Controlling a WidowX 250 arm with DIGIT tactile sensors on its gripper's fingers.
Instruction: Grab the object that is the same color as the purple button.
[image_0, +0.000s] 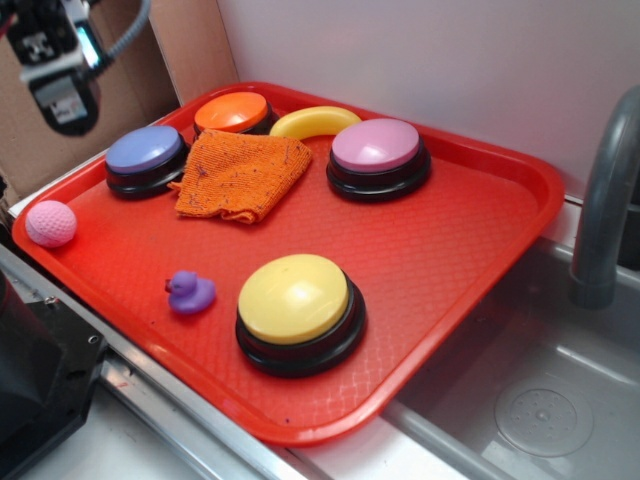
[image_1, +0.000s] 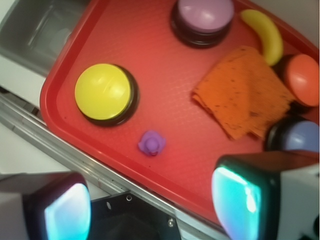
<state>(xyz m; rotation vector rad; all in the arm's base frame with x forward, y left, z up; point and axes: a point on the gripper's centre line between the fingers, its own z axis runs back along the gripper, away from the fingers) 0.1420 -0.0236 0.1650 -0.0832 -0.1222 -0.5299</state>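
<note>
- Tool (image_1: 150, 210): raised above the tray's (image_0: 480, 250) left corner, jaws spread, grasping nothing.
- Duck (image_0: 190, 292): on the tray, just left of the yellow button (image_0: 296, 300).
- Purple button (image_0: 146, 152): at the tray's far-left side, beside the orange cloth (image_0: 240, 175).

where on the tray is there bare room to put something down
Widest bare patch on the tray: right side, between the pink button and the yellow button, out to the right rim. A smaller one lies between the cloth, duck and ball. The back left is crowded: purple button, orange button, banana and cloth sit close together.
</note>
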